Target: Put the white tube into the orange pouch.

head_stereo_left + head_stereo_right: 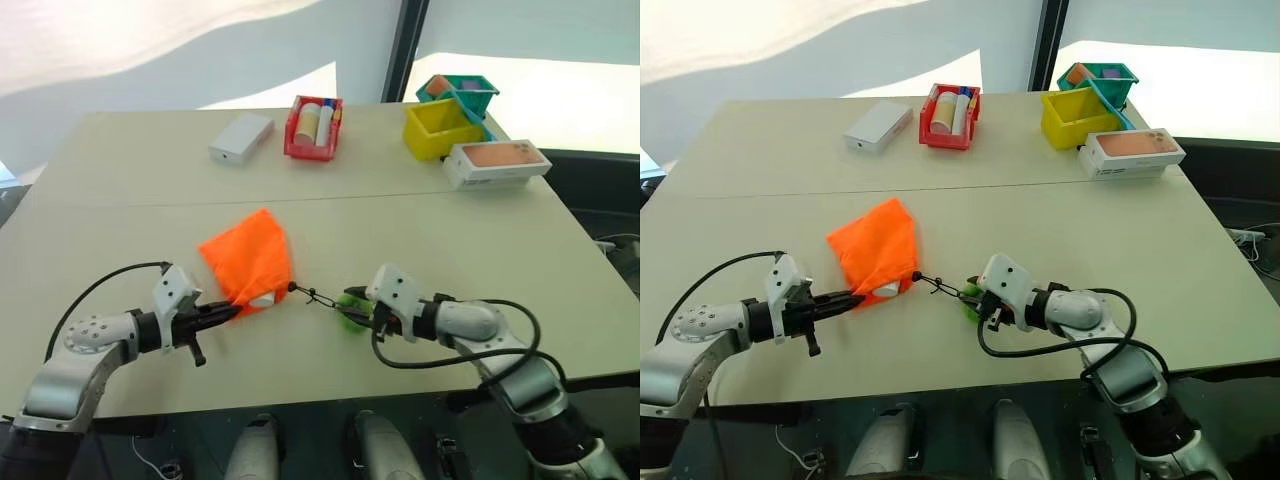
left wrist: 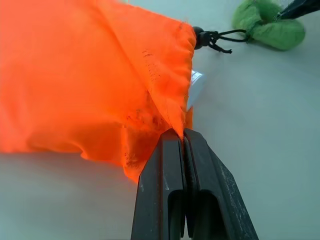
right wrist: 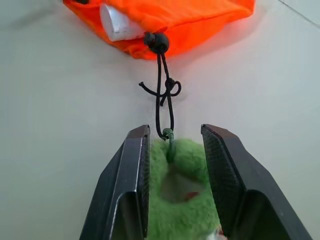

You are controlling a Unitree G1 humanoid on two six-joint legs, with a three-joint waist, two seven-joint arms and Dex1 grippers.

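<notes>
The orange pouch [image 1: 248, 259] lies crumpled on the near half of the table [image 1: 120, 210], and the white tube [image 3: 119, 24] sits in its mouth with just the capped end poking out. The left pincer [image 1: 232, 311] is clenched on the pouch's lower corner, fabric pinched between its two black fingers. From the pouch's neck a thin black cord [image 3: 165, 95] with a knot runs to a fuzzy green loop [image 3: 182, 200], and the right pincer [image 3: 172, 150] has that green tuft between its fingers, not yet closed on it.

Nothing lies between the two arms other than the pouch and its cord. The clutter is all well apart, along the far edge: a flat white box [image 1: 241, 137], a red basket [image 1: 313, 128] holding a beige cylinder [image 1: 308, 121] and a couple of other small items, a yellow bin [image 1: 440, 128] with a teal bin [image 1: 458, 92] just behind it, and a white carton [image 1: 496, 163] lying beside the yellow one.
</notes>
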